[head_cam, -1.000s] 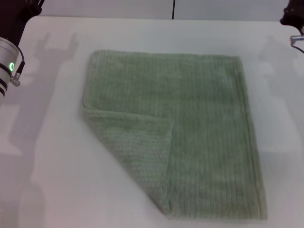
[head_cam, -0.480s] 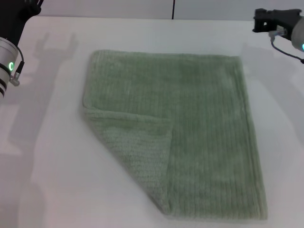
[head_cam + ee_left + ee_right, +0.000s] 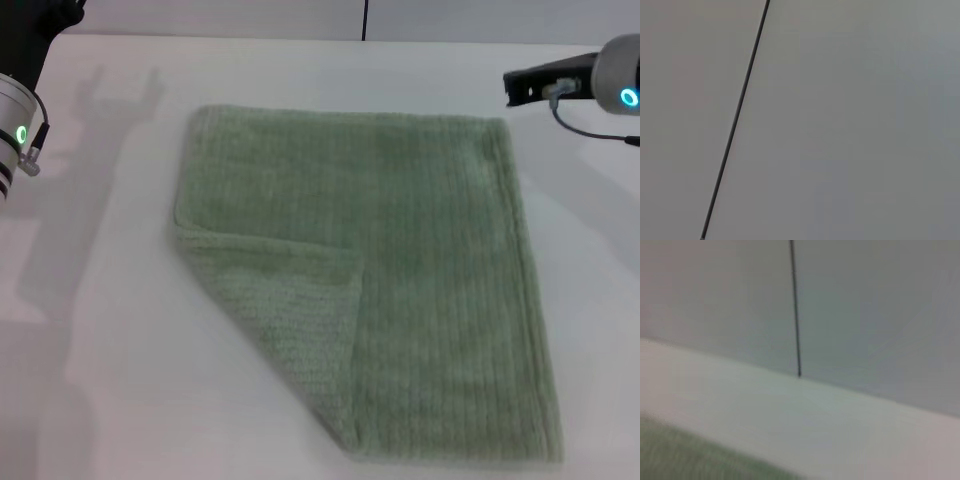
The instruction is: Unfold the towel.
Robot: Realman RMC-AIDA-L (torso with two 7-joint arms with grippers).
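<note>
The towel (image 3: 400,280) lies flat on the white table (image 3: 100,350), filling most of the middle of the head view, and it is not yet fully open: its near-left corner is turned over onto the cloth, forming a triangular flap (image 3: 295,320) that points toward the middle of the towel, with the fold running from the left edge down to the near edge. The rest of the cloth lies smooth, hems showing along the far and right edges. The right gripper (image 3: 515,87) is above the table just beyond the towel's far-right corner, apart from the cloth, its dark tip pointing toward the left; whether its fingers are open or closed cannot be told from here. The right wrist view shows only a blurred green strip of the towel (image 3: 690,455), the table edge and the wall behind. The left arm (image 3: 18,130) sits at the far-left edge of the head view, well apart from the towel; its gripper is out of sight, and its wrist camera sees nothing but a plain wall with a dark seam. The step in hand looks like the approach, with no grasp made. The next move likely calls for a gripper to reach the tip of the flap, pinch only the top layer, and draw it outward to the near left until the corner lies flat.
</note>
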